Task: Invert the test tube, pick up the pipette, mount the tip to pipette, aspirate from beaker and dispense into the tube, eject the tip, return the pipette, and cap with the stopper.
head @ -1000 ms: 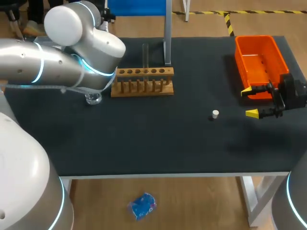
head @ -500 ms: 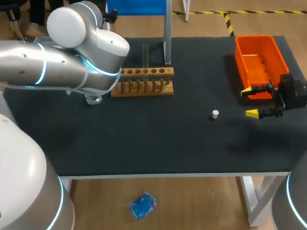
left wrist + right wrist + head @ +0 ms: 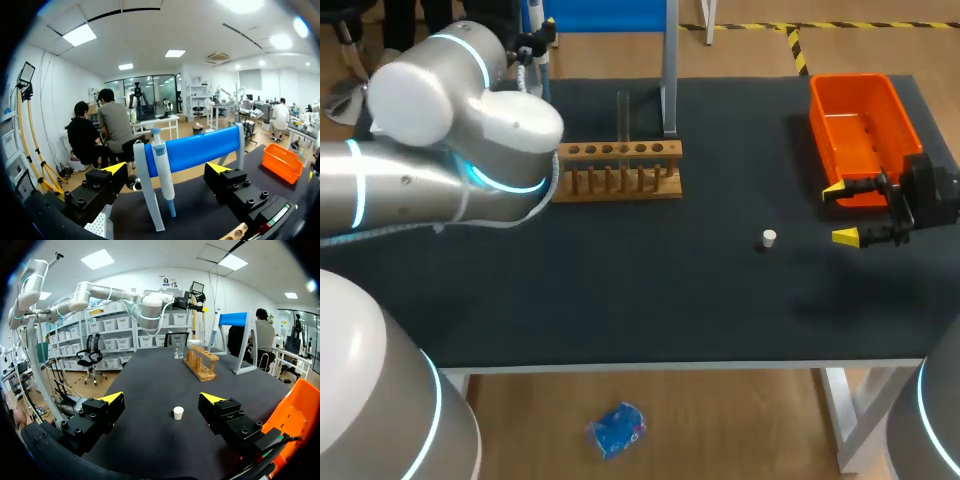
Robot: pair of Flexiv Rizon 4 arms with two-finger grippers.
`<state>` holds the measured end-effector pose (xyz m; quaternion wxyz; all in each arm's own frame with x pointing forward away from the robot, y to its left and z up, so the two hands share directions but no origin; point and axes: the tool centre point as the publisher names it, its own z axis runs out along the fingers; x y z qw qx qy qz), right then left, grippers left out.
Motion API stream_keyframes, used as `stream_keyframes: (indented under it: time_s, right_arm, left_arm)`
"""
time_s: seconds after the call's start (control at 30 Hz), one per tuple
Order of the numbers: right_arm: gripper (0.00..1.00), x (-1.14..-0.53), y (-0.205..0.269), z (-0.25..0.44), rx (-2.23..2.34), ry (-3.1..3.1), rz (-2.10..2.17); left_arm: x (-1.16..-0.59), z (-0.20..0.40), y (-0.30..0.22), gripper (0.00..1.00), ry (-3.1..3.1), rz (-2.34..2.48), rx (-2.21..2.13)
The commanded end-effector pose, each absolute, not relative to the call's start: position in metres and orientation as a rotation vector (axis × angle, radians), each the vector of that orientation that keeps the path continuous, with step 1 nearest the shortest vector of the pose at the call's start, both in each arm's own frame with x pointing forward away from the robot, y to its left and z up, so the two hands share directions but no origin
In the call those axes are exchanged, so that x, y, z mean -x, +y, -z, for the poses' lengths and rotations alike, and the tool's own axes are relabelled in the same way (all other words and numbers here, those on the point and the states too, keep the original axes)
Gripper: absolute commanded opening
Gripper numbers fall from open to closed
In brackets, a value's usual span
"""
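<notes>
At the desk's (image 3: pixel 650 300) far-left corner, my left pincer (image 3: pixel 167 168) gapes wide, pipette (image 3: pixel 164 175) hanging on its stand (image 3: pixel 200 149) just ahead, just released; right pincer (image 3: pixel 161 399), also open, sits by the stopper (image 3: pixel 178 413).

A laboratory is indicated by the wooden test-tube rack (image 3: pixel 618 170), the glass beaker (image 3: pixel 178 351) and the pipette (image 3: pixel 162 170) at a blue stand (image 3: pixel 200 147), all set on a dark tabletop (image 3: pixel 650 290).
</notes>
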<state>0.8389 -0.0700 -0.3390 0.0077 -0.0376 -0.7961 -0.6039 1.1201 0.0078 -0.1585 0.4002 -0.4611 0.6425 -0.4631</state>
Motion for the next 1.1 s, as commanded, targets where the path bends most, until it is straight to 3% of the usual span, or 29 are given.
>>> stream_keyframes:
  time_s: [0.03, 0.63, 1.1]
  right_arm:
    - [1.00, -0.838, -0.070, 0.339, 0.118, -2.491, 1.887]
    - [1.00, -0.838, -0.070, 0.339, 0.118, -2.491, 1.887]
    - [1.00, -0.838, -0.070, 0.339, 0.118, -2.491, 1.887]
  left_arm:
    - [-1.072, 0.134, 0.031, 1.00, 1.855, 1.363, 1.002]
    - [-1.076, 0.152, 0.031, 1.00, 1.921, 1.487, 0.867]
    - [-1.055, 0.133, 0.115, 1.00, 2.099, 1.792, 0.403]
